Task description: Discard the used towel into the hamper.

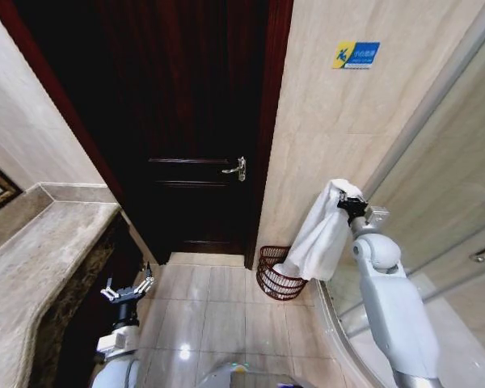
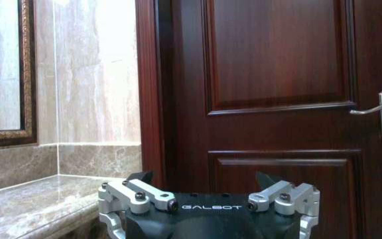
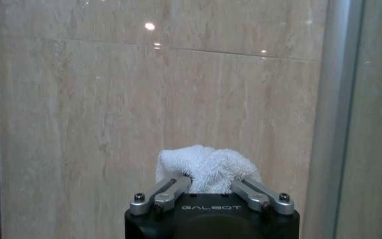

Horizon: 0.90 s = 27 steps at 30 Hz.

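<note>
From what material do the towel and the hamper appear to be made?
Towel: white terry cloth, probably cotton; its nubby pile shows where the right gripper holds it. Hamper: reddish-brown openwork with horizontal rings, either wicker or coated wire; I cannot tell which.

One towel [image 1: 319, 234], one hamper [image 1: 276, 275], two grippers, one door [image 1: 190, 121]

White towel [image 1: 322, 230] hangs over the reddish openwork hamper [image 1: 273, 279].
</note>
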Available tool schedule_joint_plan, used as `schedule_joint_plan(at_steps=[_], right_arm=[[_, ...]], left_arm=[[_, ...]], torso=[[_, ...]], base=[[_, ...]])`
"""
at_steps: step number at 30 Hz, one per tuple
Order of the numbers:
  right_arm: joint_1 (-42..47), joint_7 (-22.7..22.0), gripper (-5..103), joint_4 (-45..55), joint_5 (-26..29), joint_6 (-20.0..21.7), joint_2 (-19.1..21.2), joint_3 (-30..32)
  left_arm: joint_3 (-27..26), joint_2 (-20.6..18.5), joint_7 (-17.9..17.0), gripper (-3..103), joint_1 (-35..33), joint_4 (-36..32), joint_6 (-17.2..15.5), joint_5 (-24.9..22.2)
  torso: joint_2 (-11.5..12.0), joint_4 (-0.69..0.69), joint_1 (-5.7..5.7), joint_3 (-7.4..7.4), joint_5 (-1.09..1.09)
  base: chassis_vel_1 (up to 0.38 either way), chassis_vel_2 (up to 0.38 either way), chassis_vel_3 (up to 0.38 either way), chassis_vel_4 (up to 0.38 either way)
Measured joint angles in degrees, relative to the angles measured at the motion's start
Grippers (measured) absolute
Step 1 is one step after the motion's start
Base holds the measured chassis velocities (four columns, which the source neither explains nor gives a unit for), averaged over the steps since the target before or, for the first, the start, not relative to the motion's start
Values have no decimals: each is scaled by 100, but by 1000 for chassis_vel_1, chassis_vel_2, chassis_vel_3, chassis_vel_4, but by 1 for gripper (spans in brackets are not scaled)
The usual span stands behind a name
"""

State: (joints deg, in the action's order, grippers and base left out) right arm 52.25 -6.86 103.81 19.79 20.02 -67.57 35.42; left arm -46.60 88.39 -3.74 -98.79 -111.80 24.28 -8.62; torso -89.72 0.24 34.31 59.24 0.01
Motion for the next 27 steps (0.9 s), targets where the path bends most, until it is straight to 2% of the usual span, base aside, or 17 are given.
schedule_joint_plan(at_steps=[16, 27], right_arm=[[280, 14, 10, 309, 22, 11, 2, 172], [1012, 89, 10, 879, 59, -23, -109, 471]], left_arm=[[-1, -16, 55, 100, 2, 2, 27, -2], [25, -19, 69, 100, 19, 24, 33, -12]], torso=[[-1, 0, -5, -1, -1], [-1, -1, -5, -1, -1]], base=[[-34, 29, 37, -31], [0, 0, 0, 0]])
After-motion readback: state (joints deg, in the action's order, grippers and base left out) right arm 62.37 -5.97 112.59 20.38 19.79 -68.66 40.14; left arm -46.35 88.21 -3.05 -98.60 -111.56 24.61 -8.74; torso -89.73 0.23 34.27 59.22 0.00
